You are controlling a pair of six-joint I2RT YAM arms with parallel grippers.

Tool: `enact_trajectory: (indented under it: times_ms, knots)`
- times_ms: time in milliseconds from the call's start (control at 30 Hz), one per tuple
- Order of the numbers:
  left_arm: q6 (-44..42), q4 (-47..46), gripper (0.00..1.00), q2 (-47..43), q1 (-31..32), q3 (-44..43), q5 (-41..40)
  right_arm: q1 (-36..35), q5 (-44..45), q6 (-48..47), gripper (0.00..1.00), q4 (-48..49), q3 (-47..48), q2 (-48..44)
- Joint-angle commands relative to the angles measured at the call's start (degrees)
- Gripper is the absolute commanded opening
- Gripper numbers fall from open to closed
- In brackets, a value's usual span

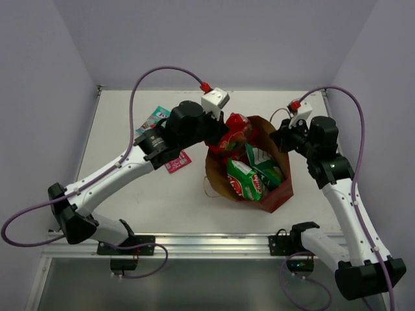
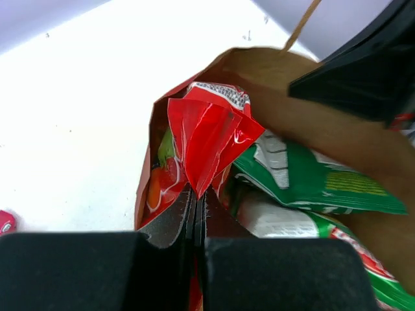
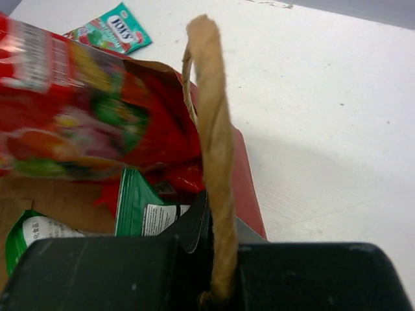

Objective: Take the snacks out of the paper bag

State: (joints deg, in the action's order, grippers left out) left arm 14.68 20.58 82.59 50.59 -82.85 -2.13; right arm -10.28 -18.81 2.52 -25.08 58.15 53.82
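The red paper bag [image 1: 275,193] stands open at the table's middle, its brown inside showing. My left gripper [image 1: 220,137] is shut on the crimped top edge of a red snack bag [image 1: 237,131] and holds it at the bag's far-left mouth; the left wrist view shows the jaws [image 2: 196,197] pinching the red bag [image 2: 209,141]. Two green chip bags [image 1: 248,176] lie inside the bag. My right gripper [image 1: 283,139] is shut on the paper bag's far-right rim, by its twisted handle [image 3: 214,149]. A teal pouch [image 1: 154,118] and a pink-red sachet [image 1: 177,162] lie on the table to the left.
The white table [image 1: 162,201] has walls at the back and on both sides. A metal rail [image 1: 207,243] runs along the near edge. The teal pouch also shows in the right wrist view [image 3: 113,29], beyond the lifted red bag [image 3: 78,116].
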Motion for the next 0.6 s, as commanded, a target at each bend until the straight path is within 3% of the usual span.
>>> enact_trajectory:
  times_ms: [0, 100, 267, 567]
  knots:
    - [3.0, -0.5, 0.0, -6.6, -0.3, -8.3, -2.2, -0.3, 6.0, 2.2, 0.0, 4.3, 0.2, -1.4]
    - [3.7, 5.3, 0.0, -8.2, -3.3, -13.7, -9.2, -0.2, 8.7, 2.5, 0.0, 3.9, 0.1, -1.5]
    - [2.5, 10.0, 0.0, -9.5, -13.7, -18.4, -16.1, -0.2, 12.2, 3.0, 0.0, 3.3, 0.0, -2.1]
    - [1.6, 3.1, 0.0, -6.5, -36.3, -4.9, -15.5, -0.2, 11.8, 2.7, 0.0, 2.2, 0.6, -2.7]
